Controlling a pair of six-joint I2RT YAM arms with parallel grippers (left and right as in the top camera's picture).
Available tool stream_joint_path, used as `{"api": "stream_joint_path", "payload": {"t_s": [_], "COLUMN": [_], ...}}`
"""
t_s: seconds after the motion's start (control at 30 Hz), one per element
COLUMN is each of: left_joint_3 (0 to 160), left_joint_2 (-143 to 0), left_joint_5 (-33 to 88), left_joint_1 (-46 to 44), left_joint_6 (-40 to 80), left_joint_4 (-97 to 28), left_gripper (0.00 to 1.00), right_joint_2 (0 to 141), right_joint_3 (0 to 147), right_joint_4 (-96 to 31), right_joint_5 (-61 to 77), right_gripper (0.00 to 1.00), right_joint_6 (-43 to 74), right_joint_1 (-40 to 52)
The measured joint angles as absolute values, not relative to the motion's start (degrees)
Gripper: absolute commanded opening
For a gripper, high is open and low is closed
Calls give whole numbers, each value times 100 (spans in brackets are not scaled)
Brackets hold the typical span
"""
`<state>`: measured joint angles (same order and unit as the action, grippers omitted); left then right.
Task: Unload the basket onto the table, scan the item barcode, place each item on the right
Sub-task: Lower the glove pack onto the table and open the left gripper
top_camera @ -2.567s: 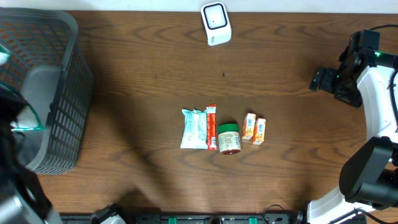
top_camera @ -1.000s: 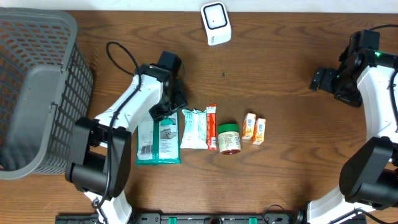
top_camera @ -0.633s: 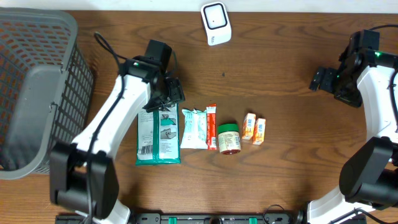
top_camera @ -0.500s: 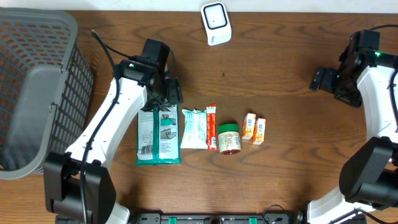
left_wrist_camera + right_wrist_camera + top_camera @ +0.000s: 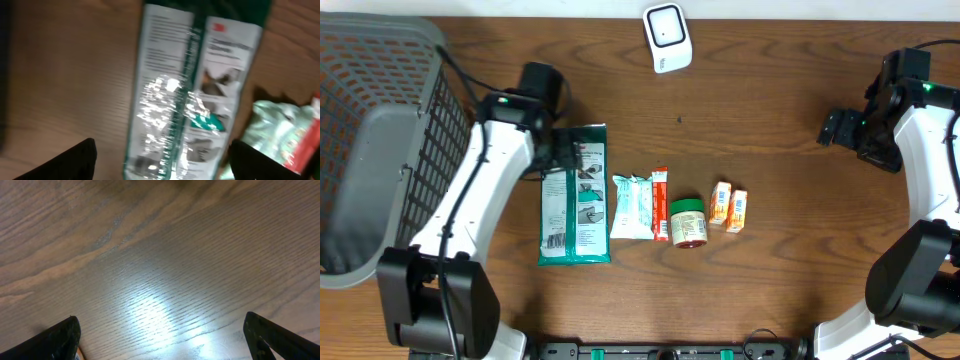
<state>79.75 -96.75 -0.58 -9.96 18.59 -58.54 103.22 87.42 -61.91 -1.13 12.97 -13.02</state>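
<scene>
Overhead: a green pack is seen lying flat on the table, left of centre, with its long axis running from the near side to the far side. A white barcode patch is noted at its near left corner, facing up. The left gripper is positioned over the pack's far left edge, the arm reaching in from the near left. Whether the fingers touch the pack cannot be told from this view.

Just right of the pack, a row of items is recorded: a pale pouch, a red bar, a green-lidded jar and two orange boxes. The pouch is set close beside the pack; contact cannot be told. The scanner is located at the far edge, well apart from the pack. A grey basket is placed at the left edge. The right gripper is positioned at the right side, well apart from all items.

Left wrist: the view is blurred. The pack is seen on the wood below. The two dark fingertips are spread wide at the lower corners of the view, and nothing is pinched.

Right wrist: bare wood with a glare patch is seen. The fingertips are spread wide, with nothing between them.
</scene>
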Motion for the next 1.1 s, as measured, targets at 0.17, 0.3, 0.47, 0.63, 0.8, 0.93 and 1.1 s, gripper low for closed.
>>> {"api": "stream_joint_path", "payload": {"t_s": [0.17,0.3,0.47,0.63,0.8,0.93,1.1], "left_joint_3": [7975,7975,7975,7975,7975,7975,7975], "left_joint_2": [-9675,-9675,-9675,-9675,-9675,-9675,-9675], "left_joint_5": [-117,-148,-150,-150,-150,-150,-150], "left_joint_1": [-819,-819,-819,-819,-819,-819,-819], "left_joint_6": [1859,1859,1859,1859,1859,1859,1859], "left_joint_4": [-5854,-5854,-5854,-5854,-5854,-5854,-5854], "left_gripper": [86,86,86,86,86,86,86], "right_joint_2": [10324,10322,10324,10324,10322,10324,10322], "right_joint_3": [8742,8742,8742,8742,8742,8742,8742], "right_joint_4": [-6191,-6193,-6193,-6193,-6193,-6193,-6193], "right_joint_5": [-113,-113,-113,-113,-113,-113,-113], "right_gripper": [99,99,99,99,99,99,99], "right_joint_6": [1297,1297,1297,1297,1297,1297,1297], "right_joint_1": [-1302,-1302,-1302,-1302,-1302,-1302,-1302]}}
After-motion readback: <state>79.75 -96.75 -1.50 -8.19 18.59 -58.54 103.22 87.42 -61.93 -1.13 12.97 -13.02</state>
